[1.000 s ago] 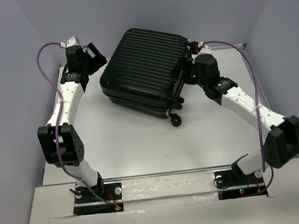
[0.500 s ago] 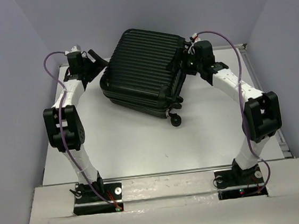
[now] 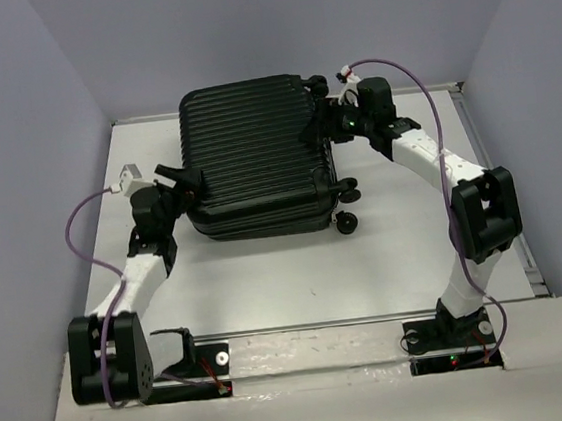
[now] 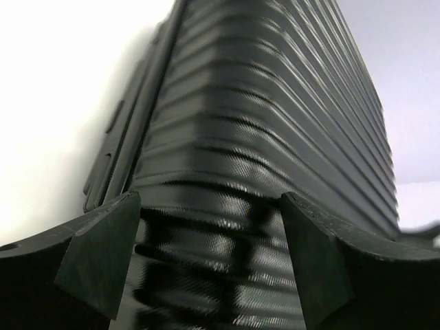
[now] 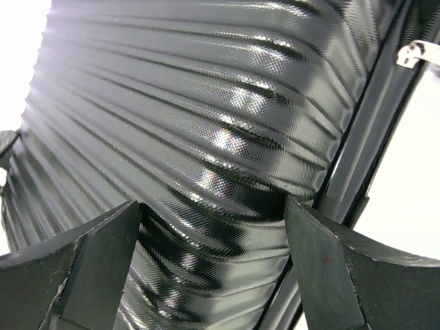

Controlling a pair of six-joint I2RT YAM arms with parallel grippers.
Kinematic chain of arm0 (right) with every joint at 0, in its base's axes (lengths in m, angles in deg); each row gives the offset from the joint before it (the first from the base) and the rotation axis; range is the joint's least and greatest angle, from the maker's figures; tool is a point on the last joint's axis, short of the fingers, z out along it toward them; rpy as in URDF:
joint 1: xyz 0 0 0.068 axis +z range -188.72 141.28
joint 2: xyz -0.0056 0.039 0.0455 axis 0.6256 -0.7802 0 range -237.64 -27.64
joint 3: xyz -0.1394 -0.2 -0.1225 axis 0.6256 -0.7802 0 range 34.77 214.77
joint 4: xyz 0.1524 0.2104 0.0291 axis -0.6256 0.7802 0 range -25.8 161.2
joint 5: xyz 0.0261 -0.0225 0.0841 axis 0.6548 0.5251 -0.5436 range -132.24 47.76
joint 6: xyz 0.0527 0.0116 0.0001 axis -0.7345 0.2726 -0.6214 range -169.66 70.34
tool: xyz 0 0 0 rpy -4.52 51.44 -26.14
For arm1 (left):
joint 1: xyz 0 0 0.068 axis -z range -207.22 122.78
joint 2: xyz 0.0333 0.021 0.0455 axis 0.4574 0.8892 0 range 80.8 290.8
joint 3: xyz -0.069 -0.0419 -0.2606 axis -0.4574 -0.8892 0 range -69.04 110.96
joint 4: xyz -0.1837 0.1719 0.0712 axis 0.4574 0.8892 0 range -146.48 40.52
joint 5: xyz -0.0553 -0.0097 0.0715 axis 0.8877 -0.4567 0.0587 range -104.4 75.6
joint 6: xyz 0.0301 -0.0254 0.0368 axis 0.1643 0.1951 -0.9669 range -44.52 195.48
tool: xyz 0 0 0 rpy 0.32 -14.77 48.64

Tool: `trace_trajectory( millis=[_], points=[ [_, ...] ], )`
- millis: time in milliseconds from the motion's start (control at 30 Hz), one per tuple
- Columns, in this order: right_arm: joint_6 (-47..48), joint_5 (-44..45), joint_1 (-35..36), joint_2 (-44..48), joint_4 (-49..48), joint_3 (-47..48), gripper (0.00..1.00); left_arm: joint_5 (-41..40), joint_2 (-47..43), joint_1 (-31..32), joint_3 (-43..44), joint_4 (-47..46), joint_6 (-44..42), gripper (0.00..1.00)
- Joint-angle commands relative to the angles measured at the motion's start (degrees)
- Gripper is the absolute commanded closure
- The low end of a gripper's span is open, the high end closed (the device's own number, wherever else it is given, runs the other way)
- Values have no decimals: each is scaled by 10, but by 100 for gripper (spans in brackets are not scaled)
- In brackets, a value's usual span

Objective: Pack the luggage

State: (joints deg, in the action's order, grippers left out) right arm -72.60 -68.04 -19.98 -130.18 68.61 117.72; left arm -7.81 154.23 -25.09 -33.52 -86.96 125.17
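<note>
Closed luggage (image 3: 250, 158), flat on the bench (image 3: 297, 269), ribbed shell up. Wheels (image 3: 346, 226) on the side running from the right gripper (image 3: 327, 125) back toward the arm bases. No lid open, no lining on show, no items for packing visible anywhere.

Left gripper (image 3: 176, 186): released, jaws spread wide, rounded shell corner directly ahead and filling the gap between the fingers (image 4: 96, 254). Zip seam (image 4: 113, 155) just off to one side of that gap. Pad contact with the shell: cannot tell from the wrist view.

Right gripper: wide but closed on the case, edge of the wheeled side between its own fingers. Seam band and a small pale zip tab (image 5: 414, 51) off to one side of the gap.

Step in hand, as a judgement: squaring up the case, with a corner and the wheeled edge bracketed from both sides, ahead of any opening. Packing proper not yet begun, going by the shut shell.

Next move, also a judgement: needs a hold on the zip tab or seam edge rather than on the smooth shell. Calls for a narrower jaw and a fine approach along the seam from the right gripper, plus bracing of the near corner by the left gripper. Risk: glossy hard shell on free wheels, so likely to skate across the bench under a one-sided push.
</note>
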Motion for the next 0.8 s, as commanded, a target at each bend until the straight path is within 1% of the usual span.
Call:
trace_trajectory(
  millis=[0, 67, 133, 167, 233, 267, 300, 400, 433, 467, 533, 567, 600, 633, 667, 700, 733, 767],
  points=[
    [14, -136, 67, -44, 81, 40, 14, 71, -125, 64, -105, 73, 12, 11],
    [11, -125, 67, -56, 94, 70, 13, 55, -168, 63, -101, 113, 1, 10],
    [5, -123, 67, -63, 102, 95, 11, 38, -194, 63, -53, 148, -30, 9],
    [3, -112, 67, -67, 113, 121, 10, 38, -192, 63, -7, 175, -41, 9],
    [-3, -101, 67, -61, 118, 140, 7, 38, -178, 62, 43, 204, -70, 7],
    [-3, -89, 67, -55, 119, 148, 6, 38, -173, 60, 65, 228, -79, 7],
    [-2, -81, 67, -47, 119, 154, 3, 38, -169, 58, 110, 241, -88, 7],
    [21, -43, 67, 10, 119, 159, 0, 17, -192, 48, 167, 278, -117, 6],
    [38, -30, 67, 49, 119, 146, 0, 11, -201, 45, 179, 289, -136, 6],
    [50, -5, 67, 73, 114, 133, 0, 4, -209, 42, 187, 315, -147, 5],
    [79, 15, 67, 127, 94, 89, 0, -13, -238, 35, 191, 339, -163, 4],
    [84, 37, 67, 189, 62, 22, 0, -13, -249, 32, 184, 349, -173, 3],
    [90, 47, 67, 223, 47, -16, 1, -12, -270, 31, 163, 353, -178, 3],
    [89, 53, 67, 258, 29, -57, 4, -11, -280, 31, 150, 357, -183, 3],
    [84, 55, 67, 329, 12, -101, 10, -12, -289, 31, 139, 370, -187, 2],
    [74, 46, 67, 365, -33, -200, 31, -11, -299, 30, 115, 375, -195, 2],
    [55, 36, 79, 430, -85, -298, 53, -11, -318, 29, 102, 384, -202, 2],
    [44, 36, 88, 430, -104, -299, 71, -10, -329, 29, 90, 387, -202, 2]
  ],
)
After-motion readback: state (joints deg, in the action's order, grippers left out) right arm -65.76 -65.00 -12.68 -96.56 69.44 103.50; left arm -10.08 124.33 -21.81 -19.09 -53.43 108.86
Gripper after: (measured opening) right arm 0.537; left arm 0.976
